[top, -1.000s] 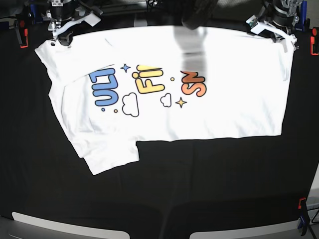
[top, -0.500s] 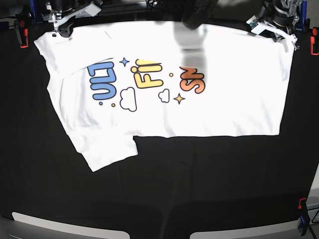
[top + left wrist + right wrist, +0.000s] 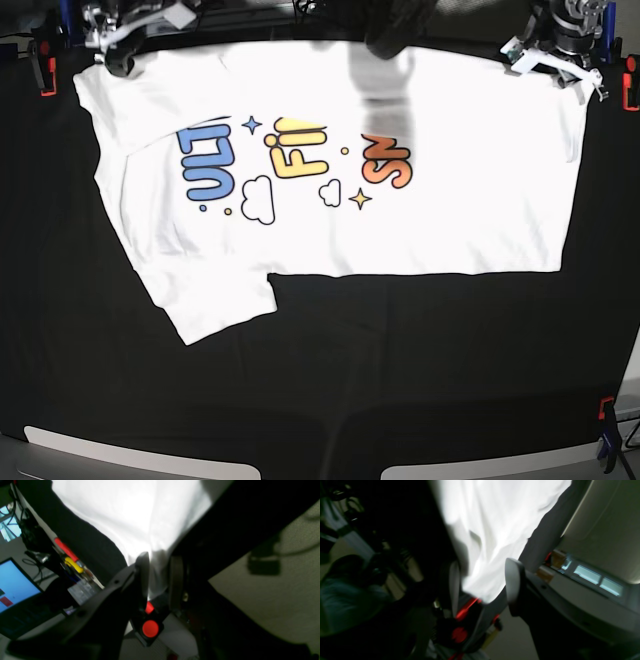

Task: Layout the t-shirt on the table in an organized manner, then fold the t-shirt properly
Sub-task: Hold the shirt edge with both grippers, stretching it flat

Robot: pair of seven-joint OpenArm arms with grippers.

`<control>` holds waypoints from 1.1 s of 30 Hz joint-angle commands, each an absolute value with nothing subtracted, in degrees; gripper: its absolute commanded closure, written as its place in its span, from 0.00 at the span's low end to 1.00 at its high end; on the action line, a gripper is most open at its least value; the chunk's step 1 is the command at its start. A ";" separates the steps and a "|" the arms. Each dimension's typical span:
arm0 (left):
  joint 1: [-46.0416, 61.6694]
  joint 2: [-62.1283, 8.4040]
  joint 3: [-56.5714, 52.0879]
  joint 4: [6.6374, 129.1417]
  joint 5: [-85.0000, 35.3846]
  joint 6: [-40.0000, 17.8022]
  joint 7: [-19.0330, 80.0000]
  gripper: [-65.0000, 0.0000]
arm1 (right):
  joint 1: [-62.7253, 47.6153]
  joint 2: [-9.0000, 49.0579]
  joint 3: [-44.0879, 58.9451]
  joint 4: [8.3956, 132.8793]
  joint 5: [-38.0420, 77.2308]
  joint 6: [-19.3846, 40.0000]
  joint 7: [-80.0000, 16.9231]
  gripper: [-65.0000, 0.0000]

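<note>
so the t-shirt (image 3: 340,190) lies long-ways across the table (image 3: 400,360), far corners sitting loose between each gripper's parted jaws: left gripper (image 3: 157,572), right gripper (image 3: 482,580).

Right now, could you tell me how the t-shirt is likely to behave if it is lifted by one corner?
The t-shirt will probably hang limp: its cloth already bunches into soft folds between the right tool. It looks thin and light, lying flat against the table. It may drag across the black cloth rather than slide cleanly, pulling new wrinkles.
</note>
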State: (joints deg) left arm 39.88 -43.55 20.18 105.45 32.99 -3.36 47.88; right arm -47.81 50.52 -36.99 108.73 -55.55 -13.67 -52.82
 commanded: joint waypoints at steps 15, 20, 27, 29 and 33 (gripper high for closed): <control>45.41 -44.97 20.21 112.20 31.57 -0.34 63.46 0.79 | -54.74 51.27 -36.71 118.87 -58.33 -17.04 -54.54 0.56; 45.41 -46.11 20.21 114.91 32.75 1.54 65.04 0.79 | -53.63 51.27 -36.71 121.43 -58.30 -17.21 -54.33 0.56; 45.39 -48.25 20.21 119.31 37.17 3.05 65.98 0.79 | -49.98 51.27 -36.73 123.44 -57.69 -17.26 -54.41 0.56; 45.36 -48.82 20.18 120.66 38.59 3.07 65.98 0.79 | -48.36 51.24 -36.73 123.52 -56.21 -17.65 -54.22 0.56; 43.48 -48.93 20.21 123.46 39.44 4.60 65.28 0.79 | -43.86 51.24 -36.71 123.52 -52.77 -18.00 -53.45 0.56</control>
